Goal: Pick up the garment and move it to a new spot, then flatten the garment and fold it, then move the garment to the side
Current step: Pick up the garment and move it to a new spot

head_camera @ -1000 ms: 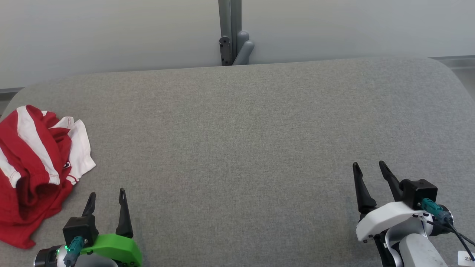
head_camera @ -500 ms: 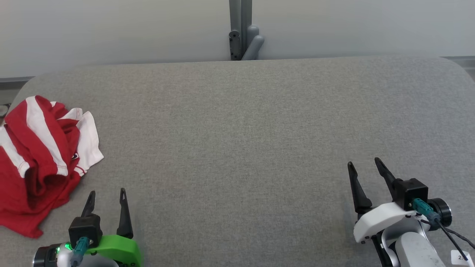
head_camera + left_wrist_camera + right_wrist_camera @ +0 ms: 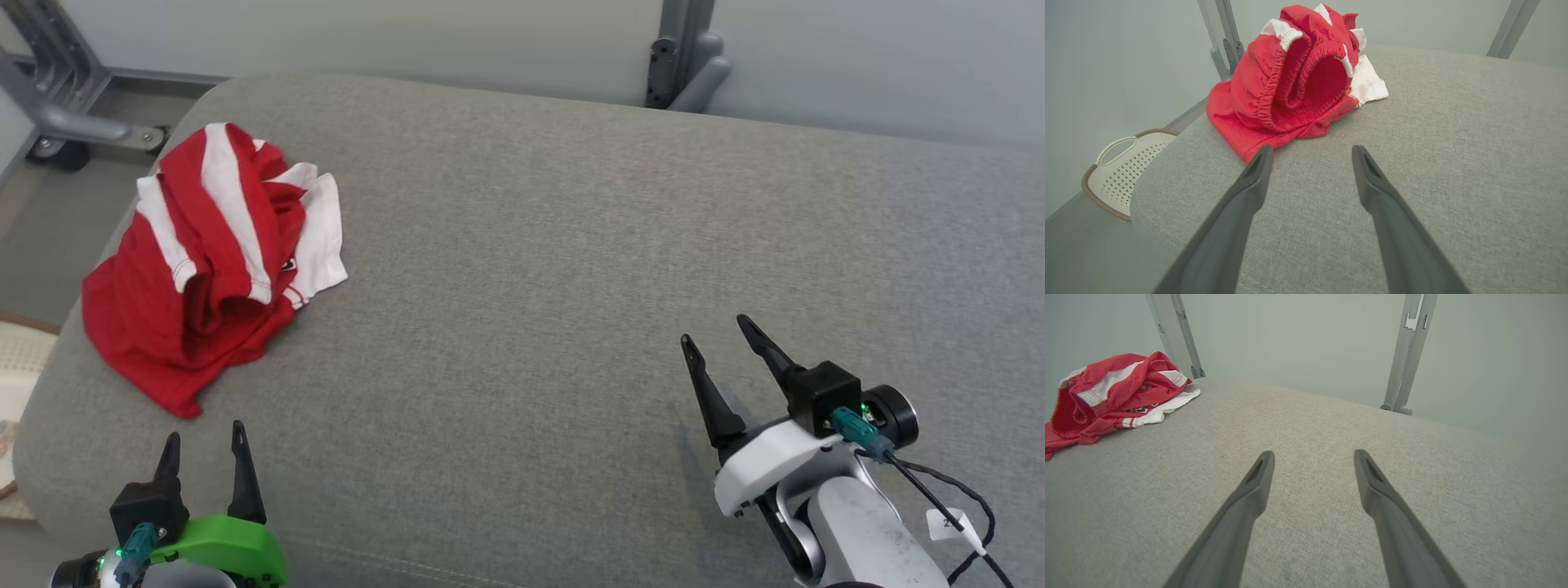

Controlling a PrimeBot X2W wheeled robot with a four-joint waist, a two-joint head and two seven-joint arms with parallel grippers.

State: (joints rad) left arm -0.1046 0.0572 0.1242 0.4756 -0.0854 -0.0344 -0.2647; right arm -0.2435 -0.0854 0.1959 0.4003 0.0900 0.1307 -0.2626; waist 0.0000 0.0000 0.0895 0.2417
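At the cushion's (image 3: pixel 531 245) left corner the garment (image 3: pixel 188 327) looks light and limp, best pinched at its waistband (image 3: pixel 1274 90), with left gripper (image 3: pixel 204 431) and right gripper (image 3: pixel 713 329) both spread empty.

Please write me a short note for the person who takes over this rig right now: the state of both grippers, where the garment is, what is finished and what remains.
Left gripper: open, empty, close to the near edge of the garment, apparently not touching it.
Right gripper: open, empty, at the right side of the grey cushion, far from the garment.
Garment: red and white, crumpled in a heap near the cushion's far left corner.
Done: nothing; the garment is not picked up.
Left: pick it up, move it to a new spot, flatten, fold, move it aside.
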